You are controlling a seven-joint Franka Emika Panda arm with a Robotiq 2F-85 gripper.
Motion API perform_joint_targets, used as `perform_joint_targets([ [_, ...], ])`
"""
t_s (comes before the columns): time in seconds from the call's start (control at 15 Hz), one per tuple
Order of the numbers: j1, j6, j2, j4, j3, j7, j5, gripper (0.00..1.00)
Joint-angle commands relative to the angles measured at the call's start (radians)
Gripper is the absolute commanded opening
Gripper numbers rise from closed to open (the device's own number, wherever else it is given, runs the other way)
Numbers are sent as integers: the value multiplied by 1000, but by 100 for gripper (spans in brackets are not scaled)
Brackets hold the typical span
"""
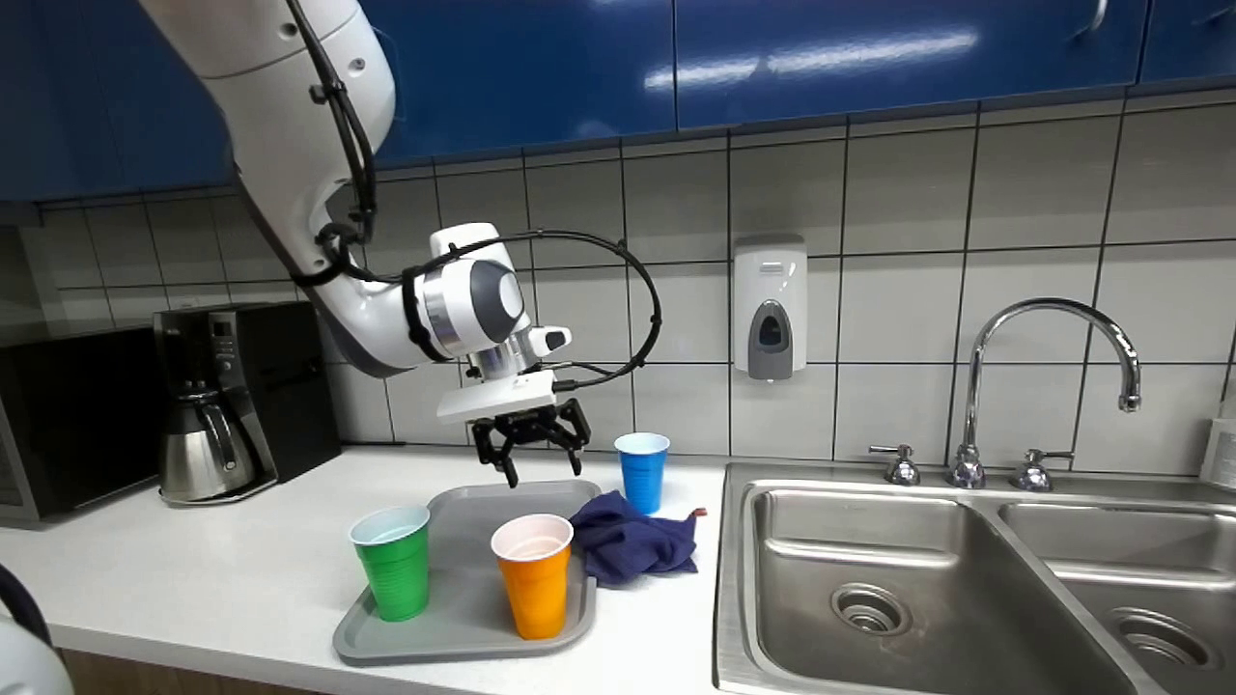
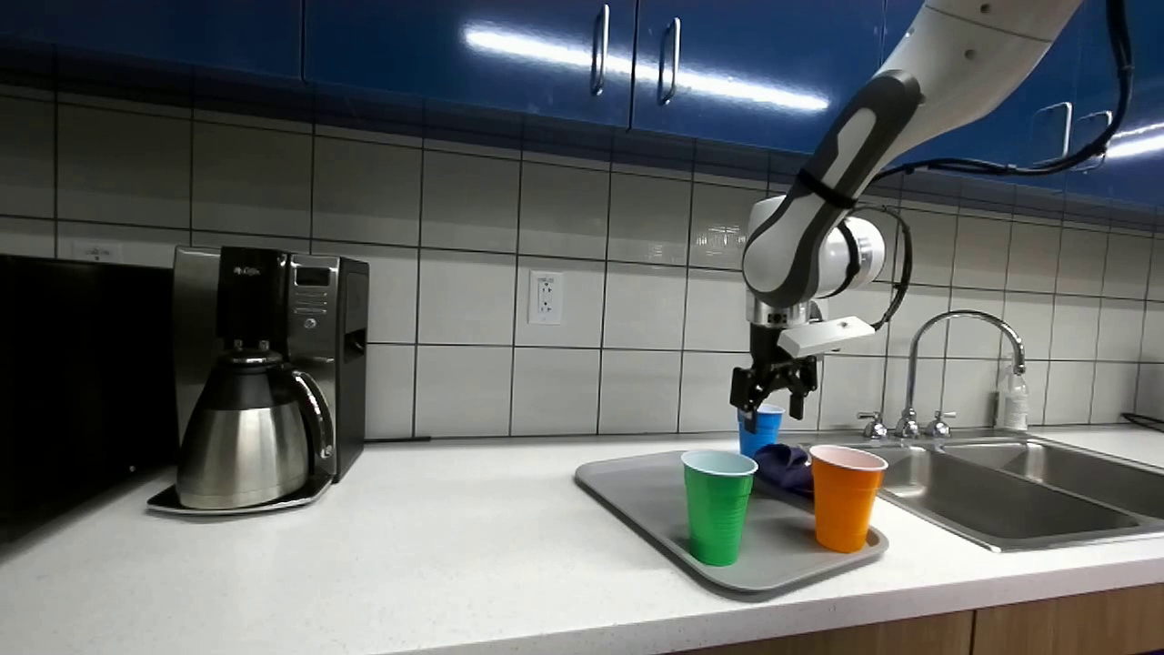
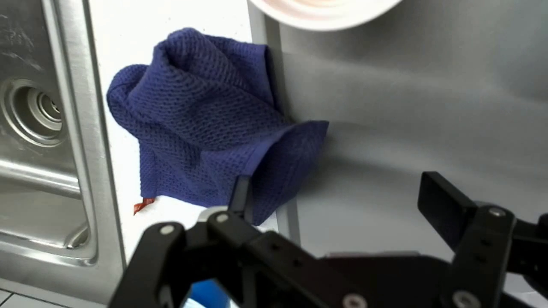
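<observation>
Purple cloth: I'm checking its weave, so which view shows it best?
Wrist view: the purple cloth appears large, its weave clear. Both exterior views show it smaller, bunched; the orange cup partly hides it in an exterior view.

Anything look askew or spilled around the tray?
The purple cloth looks untidy: crumpled, partly on the counter, partly over the gray tray. No spill shows; the green cup, orange cup and blue cup stand upright.

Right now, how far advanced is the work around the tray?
Looks done: the tapered green cup and tapered orange cup stand on the grey rectangular tray. In hand: nothing; the black claw hangs open above the tray. Possibly left: the tapered blue cup stands off the tray; the crumpled indigo cloth straddles its rim.
</observation>
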Motion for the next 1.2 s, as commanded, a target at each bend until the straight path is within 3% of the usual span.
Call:
perform_joint_targets([
  [0.0,6,-18,102,128,-6,47,22,100],
  [0.47,24,-33,247,305,-47,152,31,100],
  [1.13,52,-88,327,484,-69,210,61,100],
])
